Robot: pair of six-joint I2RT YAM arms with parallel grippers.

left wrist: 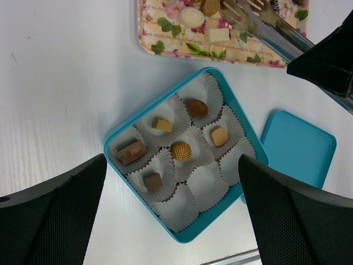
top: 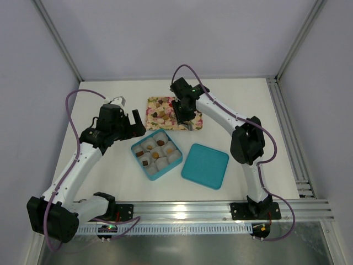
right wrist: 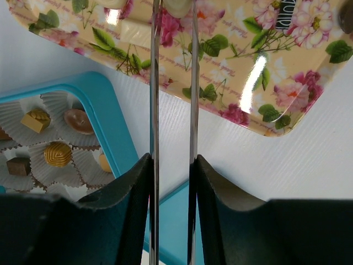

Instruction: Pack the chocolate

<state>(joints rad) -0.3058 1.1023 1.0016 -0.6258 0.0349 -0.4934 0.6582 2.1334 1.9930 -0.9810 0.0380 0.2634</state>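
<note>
Several chocolates (left wrist: 181,150) sit in white paper cups inside an open teal box (left wrist: 118,132); some cups are empty. More chocolates (left wrist: 191,16) lie on a floral tray (left wrist: 165,47) behind the box. My left gripper (left wrist: 172,163) hovers open and empty above the box's far left side. My right gripper (right wrist: 172,160) is shut on metal tongs (right wrist: 154,83). The tongs reach over the floral tray (right wrist: 237,66), their two blades either side of a pale chocolate (right wrist: 177,6) at the frame's top edge. Whether they touch it is cut off from view.
The teal lid (top: 205,165) lies flat to the right of the box (top: 135,148). The floral tray (top: 154,105) sits behind the box, under the right arm. Grey walls stand left, right and behind. A metal rail runs along the near edge.
</note>
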